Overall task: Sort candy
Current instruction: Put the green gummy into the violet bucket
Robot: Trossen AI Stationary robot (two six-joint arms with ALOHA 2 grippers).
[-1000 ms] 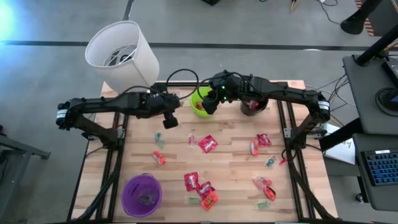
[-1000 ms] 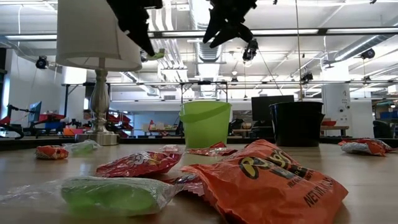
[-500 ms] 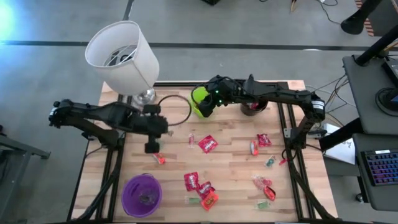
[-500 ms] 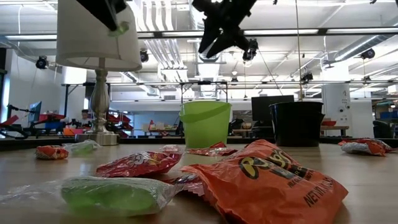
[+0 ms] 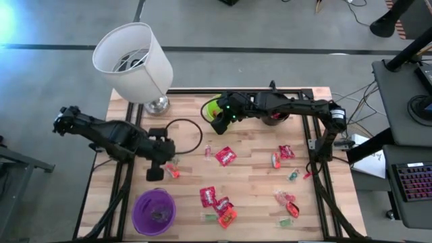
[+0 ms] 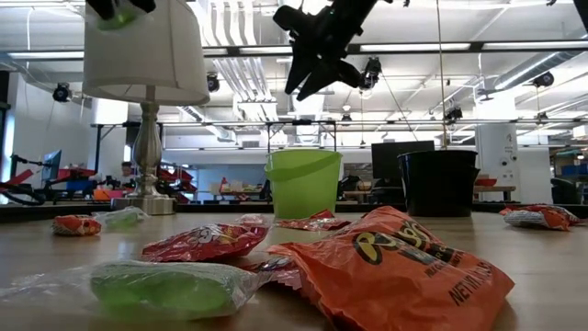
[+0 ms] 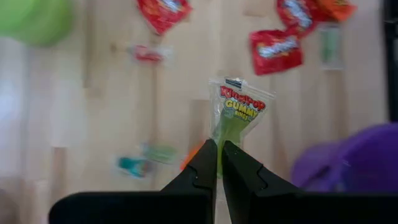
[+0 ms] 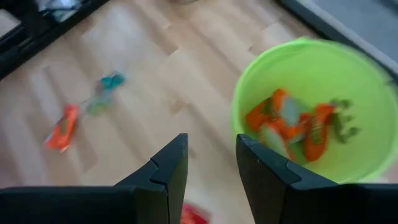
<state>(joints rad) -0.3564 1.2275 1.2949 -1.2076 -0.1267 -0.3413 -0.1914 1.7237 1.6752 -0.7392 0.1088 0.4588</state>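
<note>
A green gummy packet (image 7: pixel 235 115), light, crinkly and limp, hangs pinched by its lower edge in the left gripper (image 7: pixel 216 163), above the table near the purple cup (image 5: pixel 154 211). The right gripper (image 8: pixel 211 163), fingers apart and empty, hovers beside the green cup (image 8: pixel 311 106).

Bright overhead light, blurred wrist views

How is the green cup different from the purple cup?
The green cup stands at the far side of the table, under the right arm; the purple cup stands at the near left corner, close to the left gripper. The green cup looks smaller from above; the purple cup looks wider. The right wrist view shows orange and green candy inside the green cup. Both stand upright and open-topped.
</note>
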